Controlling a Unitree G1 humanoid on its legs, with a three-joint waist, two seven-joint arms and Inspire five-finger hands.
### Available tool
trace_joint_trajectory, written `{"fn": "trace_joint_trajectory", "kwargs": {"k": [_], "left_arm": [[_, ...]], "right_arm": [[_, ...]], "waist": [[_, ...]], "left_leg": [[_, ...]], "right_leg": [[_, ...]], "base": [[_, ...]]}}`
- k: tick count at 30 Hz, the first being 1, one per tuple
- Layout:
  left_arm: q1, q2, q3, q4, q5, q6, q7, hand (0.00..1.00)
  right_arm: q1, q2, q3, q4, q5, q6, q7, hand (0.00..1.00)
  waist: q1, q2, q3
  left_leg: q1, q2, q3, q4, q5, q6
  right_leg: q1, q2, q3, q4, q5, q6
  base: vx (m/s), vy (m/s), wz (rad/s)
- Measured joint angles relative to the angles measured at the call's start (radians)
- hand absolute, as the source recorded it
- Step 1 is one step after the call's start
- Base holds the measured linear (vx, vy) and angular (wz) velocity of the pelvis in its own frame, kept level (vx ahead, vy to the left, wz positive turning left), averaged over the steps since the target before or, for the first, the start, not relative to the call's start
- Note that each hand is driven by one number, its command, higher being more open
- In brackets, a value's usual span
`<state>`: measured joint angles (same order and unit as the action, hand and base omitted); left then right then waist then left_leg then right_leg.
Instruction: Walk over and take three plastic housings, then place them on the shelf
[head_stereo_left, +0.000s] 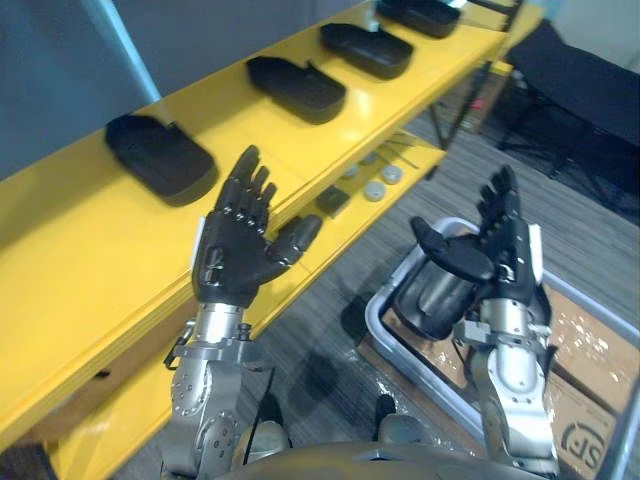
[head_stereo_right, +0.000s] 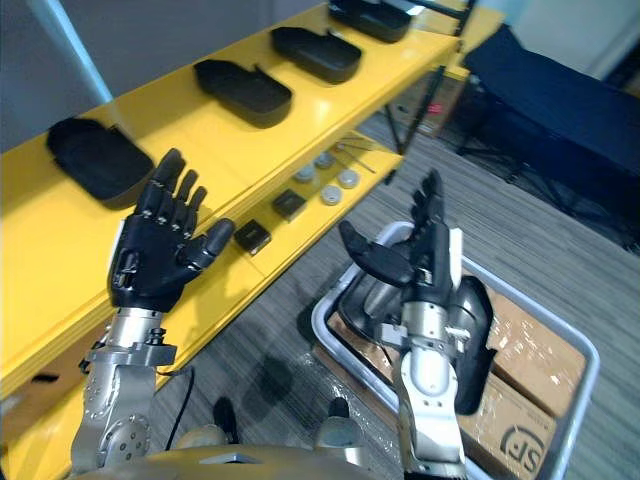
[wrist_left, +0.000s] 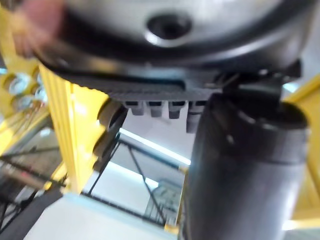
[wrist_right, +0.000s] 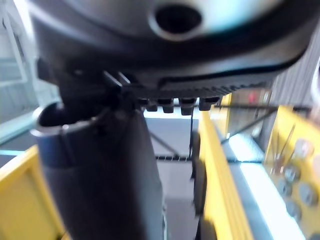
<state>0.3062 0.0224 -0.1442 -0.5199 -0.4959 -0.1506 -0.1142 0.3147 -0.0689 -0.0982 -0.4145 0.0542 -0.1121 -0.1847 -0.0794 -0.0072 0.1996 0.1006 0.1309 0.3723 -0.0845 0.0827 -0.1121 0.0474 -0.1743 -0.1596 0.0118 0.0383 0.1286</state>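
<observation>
Between picks, probably: left hand (head_stereo_left: 238, 250) and right hand (head_stereo_left: 505, 250) up mid-frame, empty, fingers straight and spread; four housings (head_stereo_left: 160, 155) on shelf (head_stereo_left: 60, 260), upper left to top; likely needs a reach into bin (head_stereo_left: 372, 310), lower right.

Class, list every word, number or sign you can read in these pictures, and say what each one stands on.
On the cardboard box: a dark printed mark near its corner, partly cut off that reads "SF".
On the black housings and the yellow shelf: no lettering visible.
</observation>
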Motion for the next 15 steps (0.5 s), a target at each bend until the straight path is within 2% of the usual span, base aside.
{"fn": "trace_joint_trajectory", "kwargs": {"k": [4, 7, 8, 9, 10, 11, 14, 15], "left_arm": [[-0.022, 0.017, -0.017, 0.013, -0.003, 0.000, 0.030, 1.00], [-0.041, 0.045, -0.019, 0.027, 0.084, -0.003, 0.104, 1.00], [-0.058, 0.059, -0.019, 0.038, 0.116, -0.003, 0.134, 1.00], [-0.067, 0.063, -0.012, 0.042, 0.118, -0.003, 0.154, 1.00], [-0.064, 0.064, 0.018, 0.040, 0.116, -0.004, 0.184, 1.00], [-0.056, 0.066, 0.058, 0.036, 0.112, -0.004, 0.215, 1.00], [-0.009, 0.044, 0.129, 0.004, 0.087, -0.006, 0.238, 1.00], [0.013, 0.025, 0.137, -0.011, 0.070, -0.014, 0.226, 1.00]], "right_arm": [[0.117, 0.026, -0.080, -0.038, 0.013, 0.007, 0.006, 1.00], [0.205, 0.052, -0.095, -0.067, 0.073, 0.001, 0.022, 1.00], [0.230, 0.066, -0.095, -0.072, 0.098, -0.006, 0.034, 1.00], [0.234, 0.072, -0.087, -0.072, 0.120, -0.007, 0.042, 1.00], [0.231, 0.071, -0.058, -0.072, 0.134, -0.011, 0.058, 1.00], [0.227, 0.065, -0.017, -0.070, 0.140, -0.020, 0.083, 1.00], [0.211, 0.041, 0.083, -0.058, 0.139, -0.031, 0.110, 1.00], [0.200, 0.034, 0.109, -0.058, 0.138, -0.030, 0.108, 1.00]], "waist": [[-0.060, 0.007, -0.015], [-0.097, 0.011, -0.025], [-0.105, 0.011, -0.027], [-0.105, 0.011, -0.027], [-0.089, 0.020, -0.036], [-0.061, 0.034, -0.045], [-0.032, 0.054, -0.063], [-0.017, 0.058, -0.070]], "left_leg": [[0.068, 0.028, 0.130, 0.000, -0.027, -0.026], [0.121, 0.057, 0.227, 0.007, -0.056, -0.043], [0.119, 0.063, 0.233, 0.042, -0.084, -0.050], [0.110, 0.065, 0.210, 0.073, -0.114, -0.054], [0.078, 0.048, 0.091, 0.130, -0.187, -0.047], [0.055, 0.024, -0.032, 0.179, -0.247, -0.021], [0.032, 0.024, -0.158, 0.254, -0.284, 0.000], [0.027, 0.026, -0.155, 0.253, -0.286, -0.002]], "right_leg": [[-0.012, 0.038, 0.121, -0.012, 0.017, 0.000], [-0.015, 0.077, 0.215, -0.037, 0.031, -0.002], [-0.025, 0.087, 0.235, -0.038, 0.032, -0.002], [-0.037, 0.094, 0.255, -0.036, 0.032, -0.003], [-0.063, 0.114, 0.307, -0.027, 0.031, -0.017], [-0.071, 0.130, 0.341, -0.028, 0.040, -0.030], [-0.079, 0.161, 0.379, -0.033, 0.069, -0.040], [-0.087, 0.163, 0.379, -0.033, 0.075, -0.040]], "base": [[0.01, -0.013, -1.08], [0.00, -0.037, -0.96], [-0.01, -0.039, -0.85], [-0.03, -0.042, -0.94], [-0.02, -0.028, -1.35], [0.00, -0.009, -1.41], [0.07, 0.023, -0.71], [0.09, 0.006, -0.15]]}}
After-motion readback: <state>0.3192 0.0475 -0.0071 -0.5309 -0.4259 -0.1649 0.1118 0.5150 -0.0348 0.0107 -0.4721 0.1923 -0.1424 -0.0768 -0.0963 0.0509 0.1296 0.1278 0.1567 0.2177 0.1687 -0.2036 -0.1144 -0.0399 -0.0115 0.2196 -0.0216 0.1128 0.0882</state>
